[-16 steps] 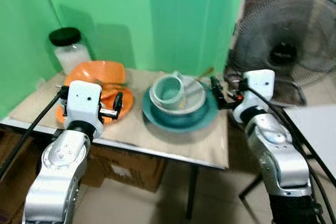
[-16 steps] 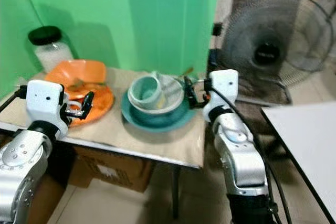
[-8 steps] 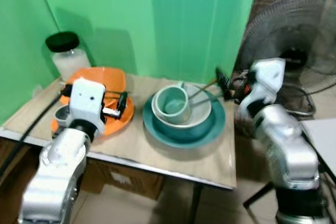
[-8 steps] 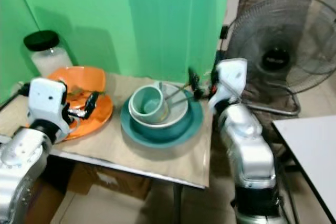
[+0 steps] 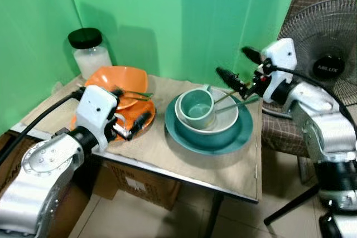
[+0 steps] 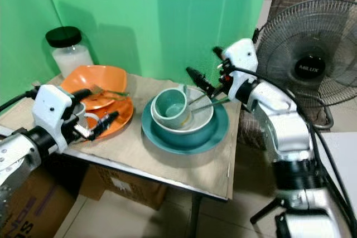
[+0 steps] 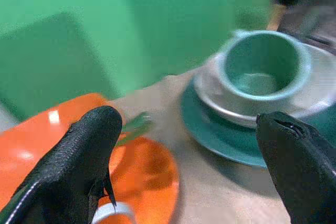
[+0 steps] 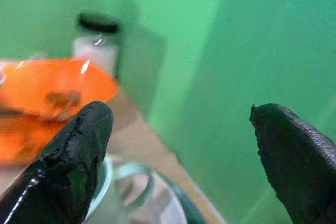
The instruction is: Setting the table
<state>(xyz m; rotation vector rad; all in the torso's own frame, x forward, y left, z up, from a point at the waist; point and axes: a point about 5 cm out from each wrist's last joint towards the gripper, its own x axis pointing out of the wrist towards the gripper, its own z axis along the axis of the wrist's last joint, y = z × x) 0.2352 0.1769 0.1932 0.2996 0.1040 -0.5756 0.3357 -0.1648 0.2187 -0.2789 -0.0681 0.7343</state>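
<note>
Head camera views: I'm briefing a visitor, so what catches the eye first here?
The teal plate at mid-table, stacked with a pale bowl and a teal cup. The right pincer hangs open just above its far edge. To the left, the orange dishes, with the open left pincer beside them.

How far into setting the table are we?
Early. Nothing is laid out: the teal cup sits in the grey bowl on the teal plate, and the orange bowl is on its orange plate. In hand: nothing; the right end effector hangs open over the teal stack, the left end effector open over the orange plate. Unstacking and placing remain.
</note>
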